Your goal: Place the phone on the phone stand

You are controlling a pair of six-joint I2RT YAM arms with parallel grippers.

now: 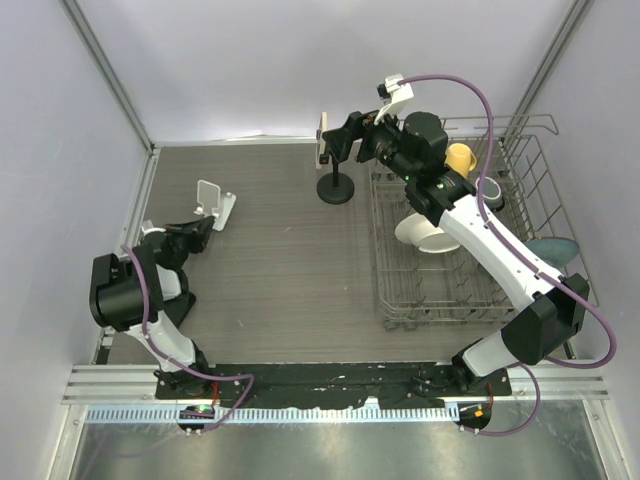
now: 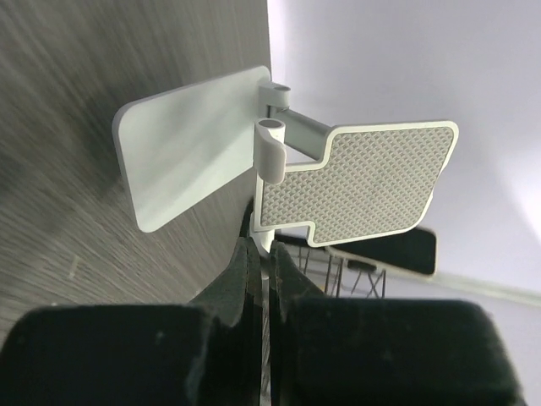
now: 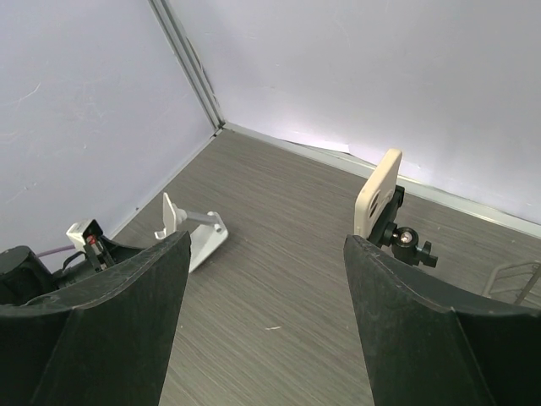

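Note:
The phone [image 1: 324, 140] has a cream case and stands upright, clamped in a black mount with a round base [image 1: 336, 190] at the back middle. It also shows in the right wrist view [image 3: 376, 194] and, screen side, in the left wrist view [image 2: 390, 250]. My right gripper [image 1: 341, 140] is open and empty some way off from the phone; in its own view [image 3: 266, 241] the phone sits by the right finger. The white folding phone stand [image 1: 213, 205] sits at the left. My left gripper [image 1: 205, 229] is shut, with the stand's thin lower edge [image 2: 263, 239] between its fingers.
A wire dish rack [image 1: 520, 135] fills the right side and holds a yellow mug [image 1: 460, 158], a white cup [image 1: 421, 233] and a teal plate [image 1: 553, 248]. White walls close the back and both sides.

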